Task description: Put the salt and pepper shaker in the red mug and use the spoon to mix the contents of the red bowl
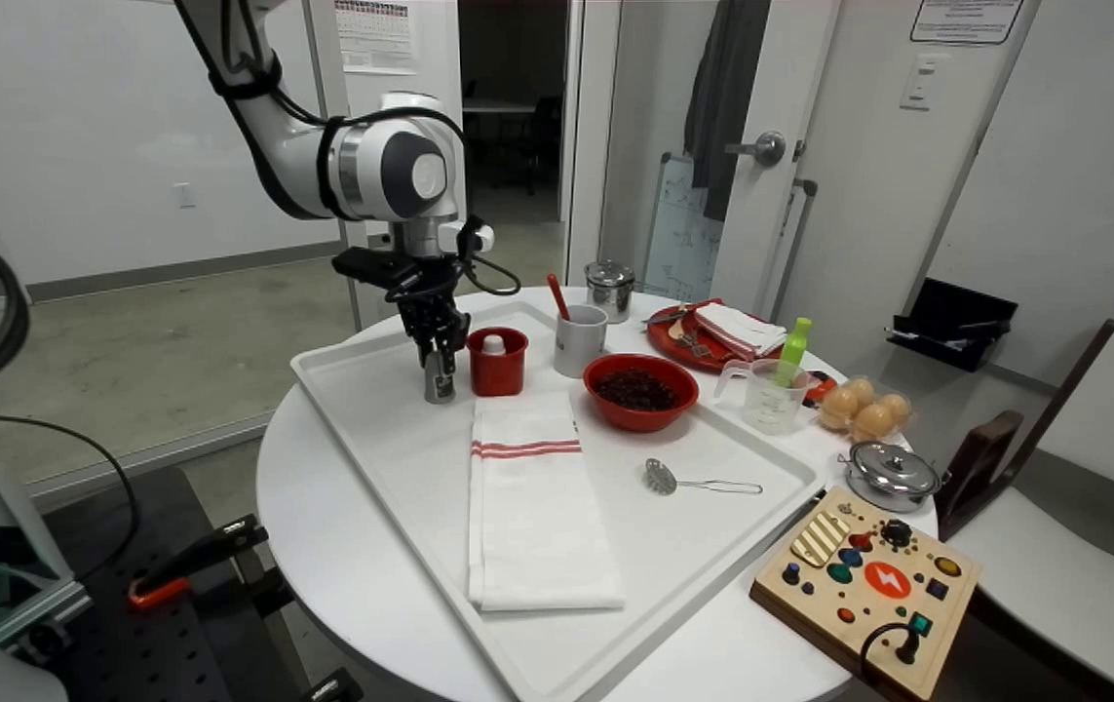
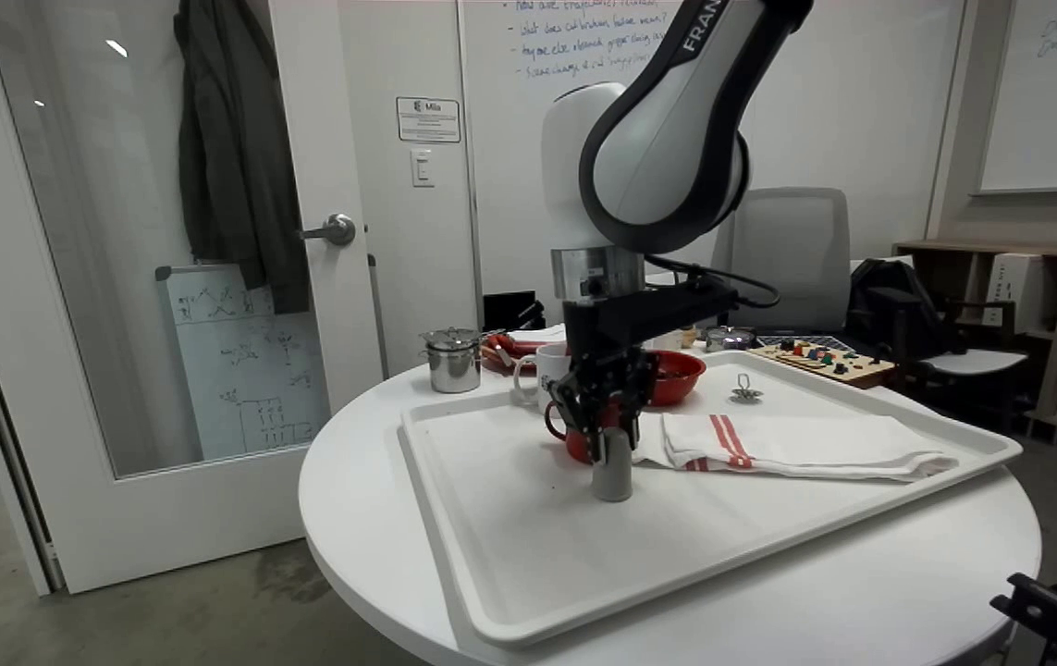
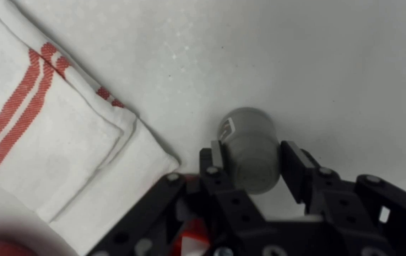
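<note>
The hand (image 3: pixel 252 154) grips the grey shaker (image 1: pixel 439 384) from both sides; the shaker stands upright on the white tray (image 1: pixel 420 448), directly below at six o'clock. In an exterior view, the red mug (image 1: pixel 496 376), with the pale shaker (image 1: pixel 493 343) in it, sits just beside the hand at three o'clock, the red bowl (image 1: pixel 641 420) farther out that way, the perforated metal spoon (image 1: pixel 661 478) toward four.

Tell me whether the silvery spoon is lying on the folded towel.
No, in an exterior view the silvery spoon lies on the white tray, apart from the folded towel.
</note>
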